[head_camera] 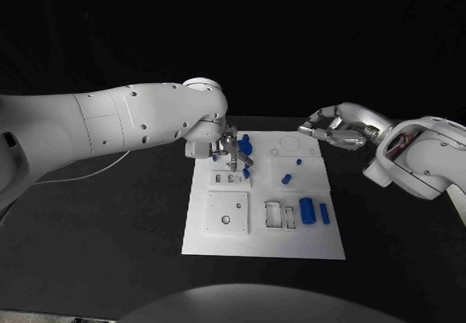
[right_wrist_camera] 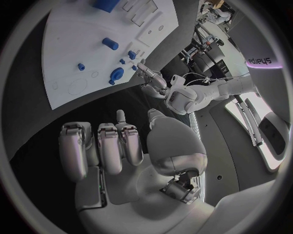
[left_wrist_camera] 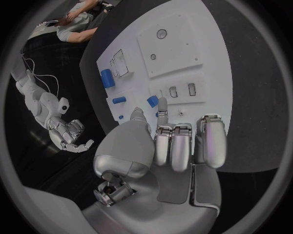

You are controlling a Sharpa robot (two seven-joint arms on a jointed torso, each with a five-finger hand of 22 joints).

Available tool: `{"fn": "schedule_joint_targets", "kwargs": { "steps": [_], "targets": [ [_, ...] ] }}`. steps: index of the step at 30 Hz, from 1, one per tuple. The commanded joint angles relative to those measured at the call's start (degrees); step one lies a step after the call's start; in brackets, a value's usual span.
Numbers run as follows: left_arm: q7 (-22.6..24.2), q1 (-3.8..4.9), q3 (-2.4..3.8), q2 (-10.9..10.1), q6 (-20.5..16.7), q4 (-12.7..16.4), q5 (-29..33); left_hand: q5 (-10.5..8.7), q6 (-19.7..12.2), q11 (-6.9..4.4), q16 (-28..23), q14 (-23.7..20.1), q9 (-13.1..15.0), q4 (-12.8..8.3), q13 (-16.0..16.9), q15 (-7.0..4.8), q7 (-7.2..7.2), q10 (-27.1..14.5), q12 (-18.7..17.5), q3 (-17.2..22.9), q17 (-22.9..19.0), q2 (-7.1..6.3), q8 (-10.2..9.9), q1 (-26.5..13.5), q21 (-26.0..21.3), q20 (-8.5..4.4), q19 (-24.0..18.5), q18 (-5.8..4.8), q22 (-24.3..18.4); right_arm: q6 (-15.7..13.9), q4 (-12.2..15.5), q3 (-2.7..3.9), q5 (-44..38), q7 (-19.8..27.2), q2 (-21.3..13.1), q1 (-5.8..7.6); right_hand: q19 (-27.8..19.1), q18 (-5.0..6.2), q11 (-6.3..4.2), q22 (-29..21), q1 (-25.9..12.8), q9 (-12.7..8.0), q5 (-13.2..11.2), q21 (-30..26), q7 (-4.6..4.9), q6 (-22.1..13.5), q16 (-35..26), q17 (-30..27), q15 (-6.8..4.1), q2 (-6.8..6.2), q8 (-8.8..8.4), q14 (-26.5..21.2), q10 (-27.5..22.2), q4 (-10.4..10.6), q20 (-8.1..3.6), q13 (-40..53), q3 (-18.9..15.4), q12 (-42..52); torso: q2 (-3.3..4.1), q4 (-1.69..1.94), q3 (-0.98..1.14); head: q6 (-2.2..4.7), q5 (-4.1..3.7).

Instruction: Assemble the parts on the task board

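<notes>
Your left hand (head_camera: 229,148) is over the far-left part of the task board (head_camera: 263,237), fingers down among the small blue parts (head_camera: 245,142) there. I cannot tell if it pinches one or only touches. Your right hand (head_camera: 336,129) hovers beyond the board's far right corner, fingers curled in, holding nothing. The parts look light, stiff and smooth; I think they slip easily, so take each one by its sides. More blue cylinders (head_camera: 308,210) lie on the near right.

The word "sharpa" reads in dark letters on a lighter panel (right_wrist_camera: 259,60) in the right wrist view.
</notes>
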Motion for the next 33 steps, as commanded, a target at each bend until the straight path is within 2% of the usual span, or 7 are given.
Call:
{"fn": "schedule_joint_targets", "kwargs": {
  "steps": [1,13,19,23,26,33],
  "targets": [
    [-9.43,-0.27,0.04,0.5,-1.57,-0.41,0.04,0.31,0.41,0.09,0.14,6.31,0.14,0.18,14.83,0.12,0.01,6.18,-0.15,0.29,15.08,0.3,-0.44,0.97,-0.38,-0.15,-0.45,0.04,1.96,1.44,-0.16,-0.01,0.19,0.77,0.2,-0.09,2.6,0.01,0.12,13.46,0.46,-0.06,0.36,-0.2,0.26,-0.07,0.2,15.1,0.3,0.17,0.17,5.87,5.96,-0.08,0.27,15.07,-0.32,0.02,-0.04,0.09,0.04,0.01,-0.01],
    [-8.92,-1.13,0.06,1.51,-2.5,-1.66,1.46,0.2,0.5,0.21,0.14,6.31,0.69,0.47,14.83,0.26,0.1,6.18,-0.15,0.65,15.08,-0.03,-1.29,1.28,-0.95,-0.03,-1.11,0.23,1.18,1.84,-0.61,-0.03,0.25,0.71,0.37,-0.33,2.39,0.08,0.13,13.37,0.61,-0.09,0.44,-0.41,0.26,-0.07,0.2,15.1,0.31,0.21,0.17,5.87,5.96,-0.1,0.29,15.07,-0.36,0.02,-0.15,0.21,0.06,0.01,-0.21],
    [-8.92,-1.69,0.06,2.0,-2.6,-2.41,1.62,-0.5,0.66,0.27,0.14,6.31,1.1,0.37,14.83,0.33,0.14,6.18,-0.15,0.92,15.08,-0.39,-1.78,1.75,-1.25,0.05,-1.42,0.32,0.85,2.06,-0.75,-0.03,0.43,0.76,0.32,-0.41,2.27,0.11,0.14,13.32,0.77,-0.11,0.51,-0.53,0.27,-0.06,0.2,15.1,0.33,0.29,0.18,5.87,5.96,-0.11,0.3,15.07,-0.38,0.02,-0.17,0.26,0.03,0.01,-0.57],
    [-8.93,-1.89,0.07,2.41,-2.74,-3.04,1.65,-0.77,1.56,0.14,0.14,6.31,2.0,0.44,14.83,0.26,-0.08,6.18,-0.15,1.23,15.08,-0.53,-1.53,1.97,-1.34,0.05,-1.49,0.33,0.86,2.17,-0.63,-0.03,0.54,0.87,0.27,-0.44,2.21,0.13,0.15,13.3,0.9,-0.12,0.55,-0.59,0.28,-0.03,0.2,15.1,0.34,0.34,0.19,5.87,5.96,-0.12,0.31,15.07,-0.39,0.02,-0.23,0.4,-0.02,0.01,-0.85],
    [-8.95,-1.98,0.07,2.68,-2.73,-3.54,1.66,-0.77,1.9,0.03,0.14,6.31,2.62,0.47,14.83,0.18,-0.22,6.18,-0.15,1.38,15.08,-0.63,-1.32,2.06,-1.39,0.0,-1.51,0.34,0.88,2.2,-0.58,-0.04,0.58,0.88,0.28,-0.46,2.21,0.13,0.15,13.3,0.9,-0.12,0.55,-0.59,0.28,-0.03,0.2,15.1,0.34,0.34,0.19,5.87,5.96,-0.12,0.31,15.07,-0.39,0.02,-0.29,0.4,0.04,0.01,-0.86],
    [-8.84,-2.19,0.07,3.13,-2.58,-4.31,1.7,-0.61,1.95,-0.13,0.14,6.31,4.38,0.59,14.83,0.05,-0.4,6.18,-0.15,1.89,15.08,-0.71,-1.02,2.21,-1.91,-0.13,-2.03,0.51,0.23,2.35,-0.65,-0.04,0.6,0.8,0.27,-0.48,2.08,0.17,0.15,13.24,1.0,-0.13,0.58,-0.72,0.28,-0.01,0.2,15.1,0.35,0.38,0.2,5.87,5.96,-0.13,0.32,15.07,-0.41,0.02,-0.36,0.49,0.03,0.01,-0.72]
  ]
}}
